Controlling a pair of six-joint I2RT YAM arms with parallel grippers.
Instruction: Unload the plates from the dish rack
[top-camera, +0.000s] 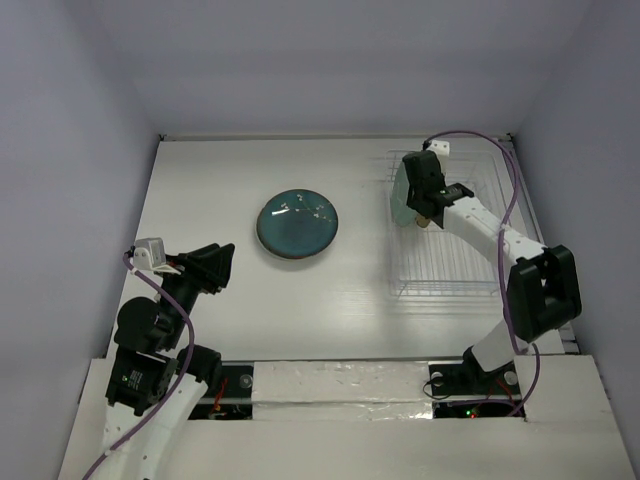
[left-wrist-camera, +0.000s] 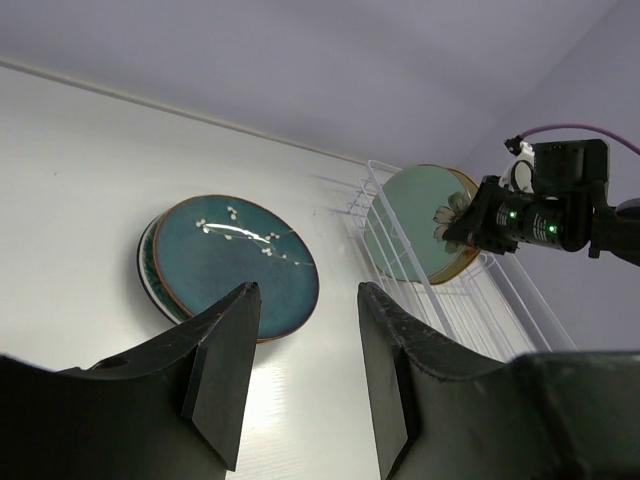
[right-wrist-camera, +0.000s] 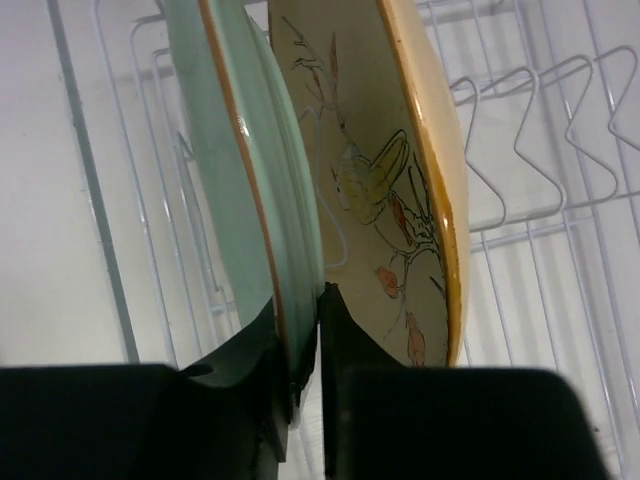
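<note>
In the right wrist view a mint green plate (right-wrist-camera: 235, 150) stands upright in the white wire dish rack (right-wrist-camera: 540, 130). My right gripper (right-wrist-camera: 300, 300) is shut on its rim, one finger on each face. Just behind it stands a tan plate (right-wrist-camera: 370, 150) with a bird-and-branch motif. From above, the right gripper (top-camera: 420, 205) is at the rack's (top-camera: 450, 270) far left end, on the mint plate (top-camera: 400, 200). A dark teal plate (top-camera: 297, 224) lies flat mid-table on top of another plate, of which only an edge (left-wrist-camera: 148, 270) shows. My left gripper (left-wrist-camera: 308, 292) hangs open and holds nothing, near the teal plate (left-wrist-camera: 235, 265).
The left arm (top-camera: 160, 320) is folded over the near left of the table. White walls close the table in at the back and on both sides. The right arm's purple cable (top-camera: 510, 200) loops over the rack's right side.
</note>
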